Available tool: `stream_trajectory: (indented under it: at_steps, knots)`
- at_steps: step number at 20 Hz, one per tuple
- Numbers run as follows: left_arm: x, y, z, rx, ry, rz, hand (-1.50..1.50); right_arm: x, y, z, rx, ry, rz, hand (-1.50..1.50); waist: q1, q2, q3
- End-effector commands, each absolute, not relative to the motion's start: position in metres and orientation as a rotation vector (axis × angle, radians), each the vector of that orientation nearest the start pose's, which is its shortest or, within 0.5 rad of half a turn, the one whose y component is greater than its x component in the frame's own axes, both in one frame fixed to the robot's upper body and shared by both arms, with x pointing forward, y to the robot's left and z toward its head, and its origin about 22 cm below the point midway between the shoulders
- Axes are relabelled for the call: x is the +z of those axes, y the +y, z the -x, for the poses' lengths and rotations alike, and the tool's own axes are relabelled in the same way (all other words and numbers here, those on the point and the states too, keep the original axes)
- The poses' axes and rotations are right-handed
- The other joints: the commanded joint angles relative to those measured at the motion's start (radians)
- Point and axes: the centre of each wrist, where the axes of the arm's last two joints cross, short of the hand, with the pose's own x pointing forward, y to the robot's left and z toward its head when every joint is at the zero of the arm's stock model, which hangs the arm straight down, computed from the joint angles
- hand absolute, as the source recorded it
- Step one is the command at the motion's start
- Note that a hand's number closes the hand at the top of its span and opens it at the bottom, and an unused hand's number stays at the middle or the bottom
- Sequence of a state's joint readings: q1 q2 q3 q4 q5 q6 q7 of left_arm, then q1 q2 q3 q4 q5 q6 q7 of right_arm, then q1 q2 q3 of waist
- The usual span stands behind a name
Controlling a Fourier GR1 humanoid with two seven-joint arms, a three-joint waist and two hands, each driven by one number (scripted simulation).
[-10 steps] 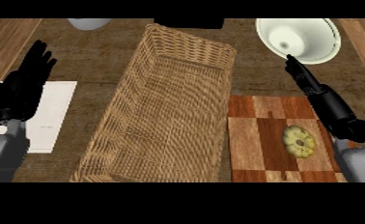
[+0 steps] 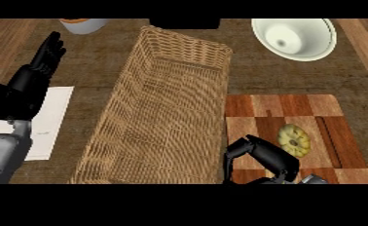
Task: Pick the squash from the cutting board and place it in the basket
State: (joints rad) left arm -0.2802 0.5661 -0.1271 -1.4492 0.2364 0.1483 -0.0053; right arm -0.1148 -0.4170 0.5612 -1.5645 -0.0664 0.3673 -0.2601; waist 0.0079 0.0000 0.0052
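No brand, label or legible writing on anything in view; the white sheet (image 2: pixel 50 122) at my left carries only a faint mark, too small to read.

Squash (image 2: pixel 295 141) — pale yellow, round, scalloped — lies on the wooden cutting board (image 2: pixel 280 108), towards the board's right half. It sits apart from the basket (image 2: pixel 161 118), which is long, woven, and stands just beside the board's left edge.

My right hand (image 2: pixel 260 157) comes in at the lower edge, over the board's lower left part, just beside the squash. Fingers curled downward, holding nothing; I cannot tell whether a fingertip touches the squash. The wrist is cut off by the lower edge.

My left hand (image 2: pixel 39 71) rests at the left edge, fingers straight and pointing up, over the counter (image 2: pixel 93 64) and part of the white sheet — open, holding nothing.

White bowl (image 2: pixel 295 37) at upper right, cut off by the top edge. At upper left a light round container (image 2: pixel 82 24) is cut off by the top edge; what it is I cannot make out.
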Motion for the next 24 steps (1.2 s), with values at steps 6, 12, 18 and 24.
stream_trajectory:
  at_steps: [6, 12, 18, 24]
  knots:
    - [0.073, 0.312, -0.290, -0.340, -1.688, -0.324, 0.00, 0.022, -0.144, -0.146, 1.282, -1.824, -0.352, -1.50, -0.038, -0.019, -0.007]
    - [0.064, 0.307, -0.285, -0.352, -1.673, -0.323, 0.00, 0.098, -0.164, -0.182, 1.679, -1.862, 0.330, -1.50, -0.050, -0.035, -0.015]
    - [0.070, 0.297, -0.291, -0.388, -1.686, -0.306, 0.00, 0.132, -0.163, -0.182, 2.212, -1.408, 0.685, -1.50, -0.023, -0.023, -0.018]
    - [0.069, 0.296, -0.290, -0.380, -1.726, -0.317, 0.00, 0.159, -0.154, -0.167, 2.407, -0.995, 0.740, -1.50, -0.017, -0.008, -0.012]
